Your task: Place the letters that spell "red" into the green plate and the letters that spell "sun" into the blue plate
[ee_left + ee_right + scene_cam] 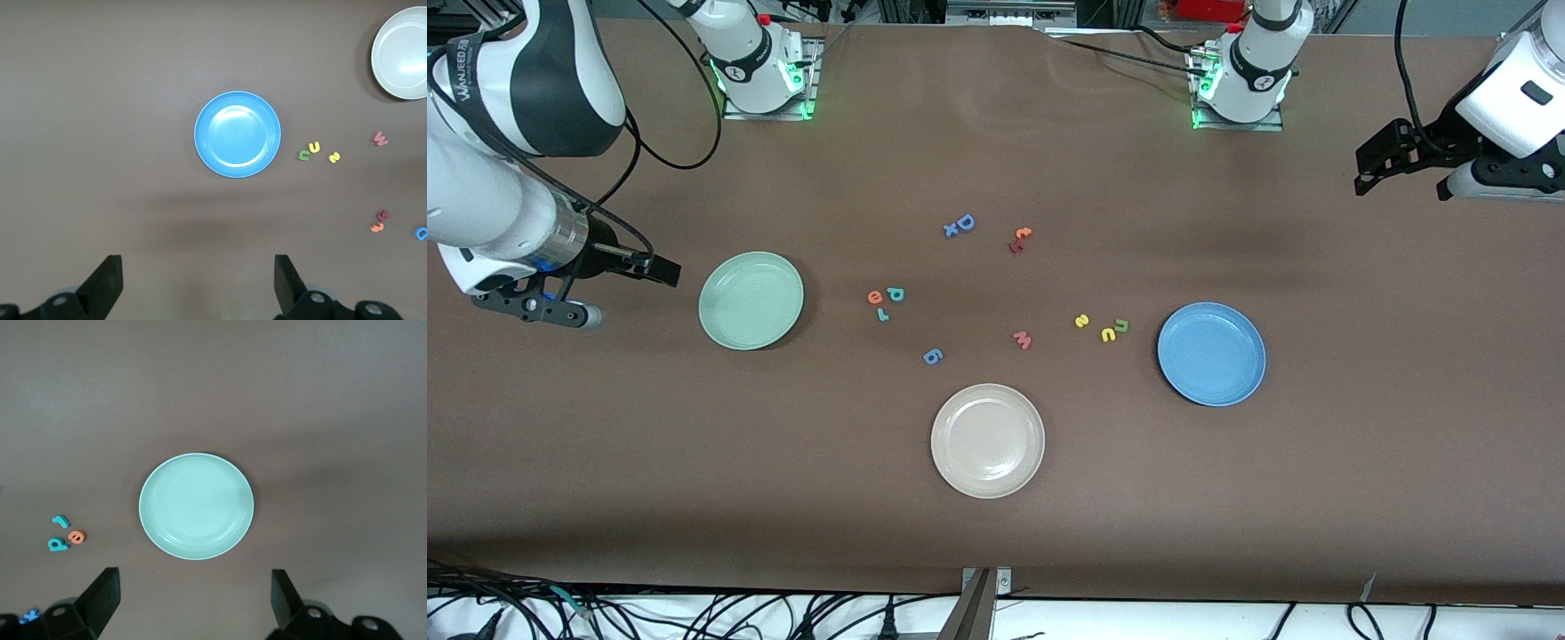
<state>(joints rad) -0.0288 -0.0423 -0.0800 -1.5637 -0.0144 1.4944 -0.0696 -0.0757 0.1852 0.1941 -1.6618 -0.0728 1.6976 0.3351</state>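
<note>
1. Front view: the green plate sits toward the right arm's end and the blue plate toward the left arm's end, both empty. The foam "red" letters and "sun" letters lie flat between them, ready for sorting.
2. Left wrist view: the left gripper hangs wide open, holding nothing, high above bare table beside the smooth, round blue plate.
3. Right wrist view: the right gripper is likewise wide open and empty, beside the shallow green plate.

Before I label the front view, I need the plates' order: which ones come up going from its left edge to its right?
green plate → cream plate → blue plate
</note>
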